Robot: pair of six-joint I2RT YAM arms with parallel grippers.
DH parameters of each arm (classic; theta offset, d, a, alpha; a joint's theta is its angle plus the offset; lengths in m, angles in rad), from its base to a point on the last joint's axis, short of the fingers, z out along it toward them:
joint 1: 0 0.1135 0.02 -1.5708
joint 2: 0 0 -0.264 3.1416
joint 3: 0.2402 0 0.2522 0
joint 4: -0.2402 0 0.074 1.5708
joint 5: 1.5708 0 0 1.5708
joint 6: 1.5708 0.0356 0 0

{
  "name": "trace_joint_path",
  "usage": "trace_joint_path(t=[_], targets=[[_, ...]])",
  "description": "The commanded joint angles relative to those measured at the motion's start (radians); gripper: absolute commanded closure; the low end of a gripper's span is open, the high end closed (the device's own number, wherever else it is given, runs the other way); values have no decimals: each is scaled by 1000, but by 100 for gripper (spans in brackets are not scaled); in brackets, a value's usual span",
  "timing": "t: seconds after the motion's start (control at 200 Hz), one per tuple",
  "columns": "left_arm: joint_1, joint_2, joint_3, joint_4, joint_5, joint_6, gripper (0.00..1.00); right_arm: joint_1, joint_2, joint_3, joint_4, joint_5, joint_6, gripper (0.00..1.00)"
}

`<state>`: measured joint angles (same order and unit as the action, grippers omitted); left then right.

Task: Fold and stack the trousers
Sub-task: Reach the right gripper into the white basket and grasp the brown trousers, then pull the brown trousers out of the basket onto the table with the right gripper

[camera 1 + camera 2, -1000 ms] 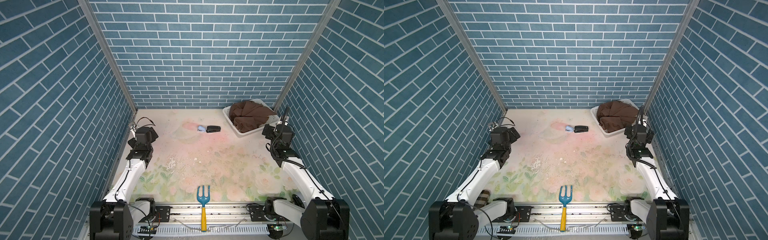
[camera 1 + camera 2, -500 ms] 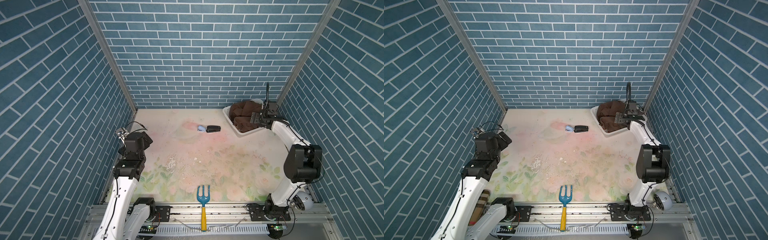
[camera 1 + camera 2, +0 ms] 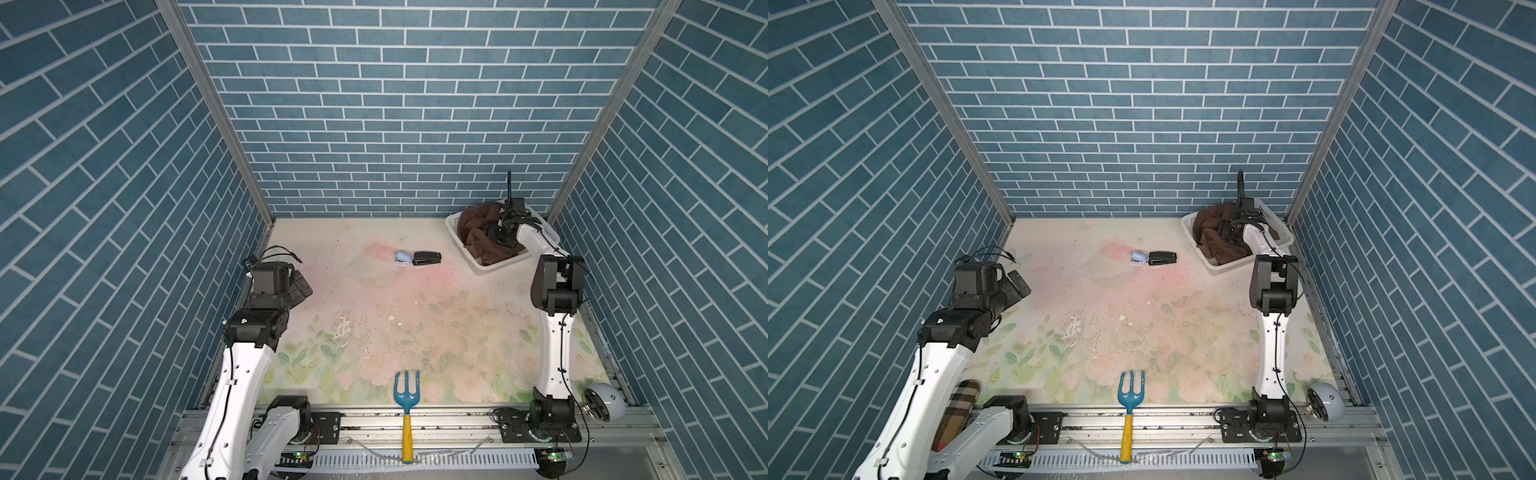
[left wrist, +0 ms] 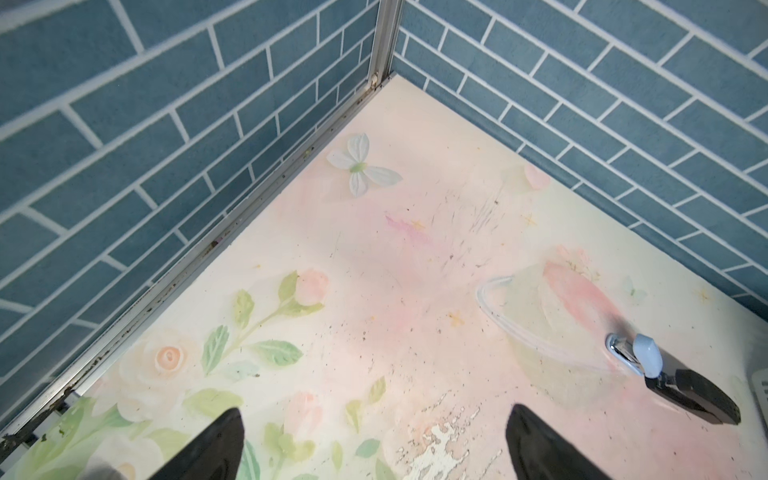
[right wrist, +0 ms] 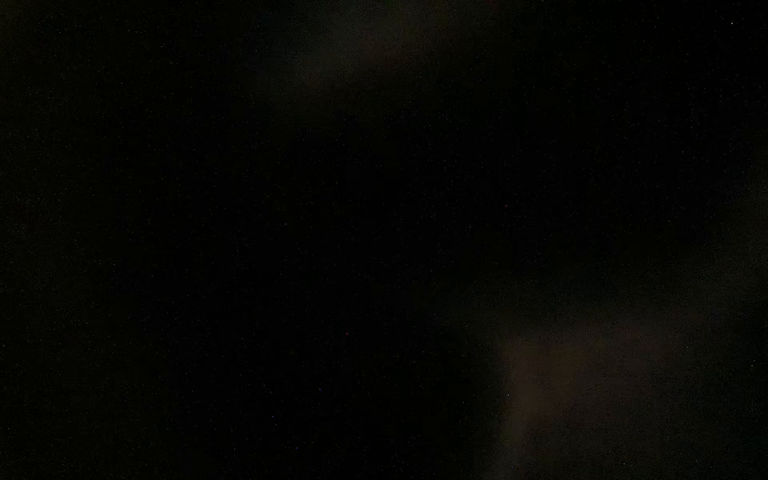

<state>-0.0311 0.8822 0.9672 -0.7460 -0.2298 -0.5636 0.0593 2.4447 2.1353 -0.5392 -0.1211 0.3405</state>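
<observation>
- Reaching out from its folded pose at the table's right edge a second ago, the right arm now stretches to the far right corner. The right gripper [image 3: 496,232] has dropped into the white basket [image 3: 494,267].
- Over the same second the left arm has lifted and pulled back along the left wall. The left gripper [image 4: 374,451] hangs above bare floral tabletop with its fingers spread wide and nothing between them.
- Both top views show the trousers [image 3: 471,226] as a crumpled brown heap filling the basket. None of the cloth is out on the table yet.
- The claw sits on or in that heap, with fabric on its left and near sides in a top view [image 3: 1210,220].
- The right wrist camera shows almost pure black, probably because the lens is pressed against cloth. I cannot tell whether the jaws are closed or holding any fabric.
- Bunched like this, the trousers show no readable long axis, and no waistband or hem stands out.
- The coming move seems to turn on the cloth lying directly under the right claw. A lift should go straight up and then toward the open middle of the table.
- The right arm is far nearer to the trousers, while the left is well apart across the table.
- A black stapler [image 3: 426,258] lies between the basket and the table's centre, near where the cloth might land.
</observation>
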Motion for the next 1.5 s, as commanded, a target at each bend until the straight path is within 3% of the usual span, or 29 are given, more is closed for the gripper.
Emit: trace_joint_path(t=[0.0, 0.04, 0.125, 0.225, 0.425, 0.585, 0.71, 0.925, 1.155, 1.18, 1.245, 1.305, 1.355, 1.495], targets=[[1, -20, 16, -50, 60, 12, 6, 0, 36, 50, -81, -71, 60, 58], [0, -21, 13, -35, 91, 15, 8, -2, 6, 41, -77, -52, 59, 79], [0, 3, 24, -5, 142, 11, 17, 0, -96, -7, -43, -5, 55, 100], [0, 44, 54, 33, 192, 0, 22, 7, -259, -68, -11, 85, 42, 100], [0, 106, 94, 148, 249, -49, 21, 80, -651, -186, 44, 192, -65, 100], [-2, 175, 161, 171, 294, -68, 21, 227, -918, -252, 101, 220, -174, 100], [-9, 191, 201, 144, 304, -68, 21, 378, -1048, -254, 157, 149, -246, 100], [-9, 119, 157, 112, 246, -71, 19, 539, -1077, -264, 199, -99, -235, 100], [-8, 81, 177, 5, 111, -82, 17, 614, -896, -291, 152, -218, -208, 100], [-8, 76, 179, -11, 82, -92, 16, 619, -866, -279, 123, -238, -205, 94], [-8, 63, 179, -45, 16, -114, 14, 624, -794, -256, 47, -278, -190, 59], [-7, 50, 173, -55, -15, -118, 13, 627, -750, -265, -2, -307, -177, 37], [-8, 43, 164, -52, -25, -120, 12, 629, -739, -297, -10, -313, -176, 31], [-8, 68, 135, -16, 2, -131, 11, 629, -758, -392, -14, -214, -191, 26]])
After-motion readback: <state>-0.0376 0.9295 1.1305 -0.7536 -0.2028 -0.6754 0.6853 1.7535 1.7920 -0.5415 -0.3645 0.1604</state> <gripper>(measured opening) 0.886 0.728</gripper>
